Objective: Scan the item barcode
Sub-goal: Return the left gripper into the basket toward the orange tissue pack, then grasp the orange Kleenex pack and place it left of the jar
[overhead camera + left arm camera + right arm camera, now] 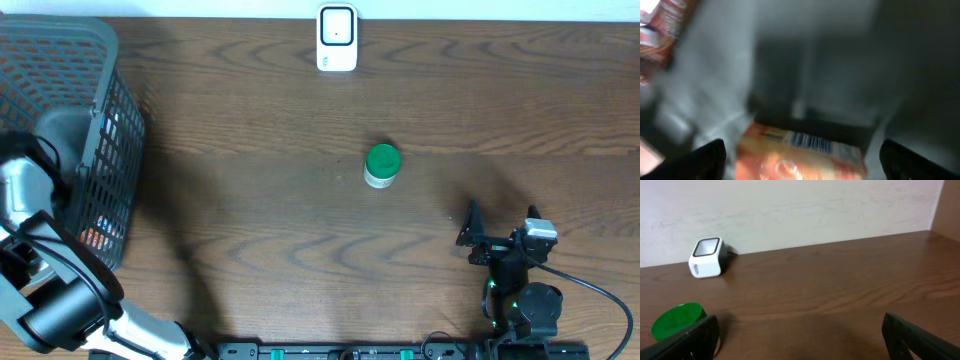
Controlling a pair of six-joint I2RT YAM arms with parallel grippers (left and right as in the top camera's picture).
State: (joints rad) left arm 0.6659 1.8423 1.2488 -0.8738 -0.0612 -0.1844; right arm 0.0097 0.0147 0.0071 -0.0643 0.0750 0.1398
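Left wrist view, though blurred, shows an orange carton [800,157] in the basket [110,140], barcode up, just ahead of the left gripper [802,167], whose jaws are spread and empty. It is probably light, crushable cardboard, best pinched gently across the sides with the barcode left uncovered. The right gripper [800,342] is wide and empty near the jar [381,165].

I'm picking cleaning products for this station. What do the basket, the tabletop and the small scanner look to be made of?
Basket: probably moulded plastic, matte grey, judging by its regular open grid walls.
Tabletop: wood or wood-look laminate, dark brown with flowing grain and low sheen; which one is unclear.
Scanner: likely hard plastic, smooth white shell with a dark-framed window.
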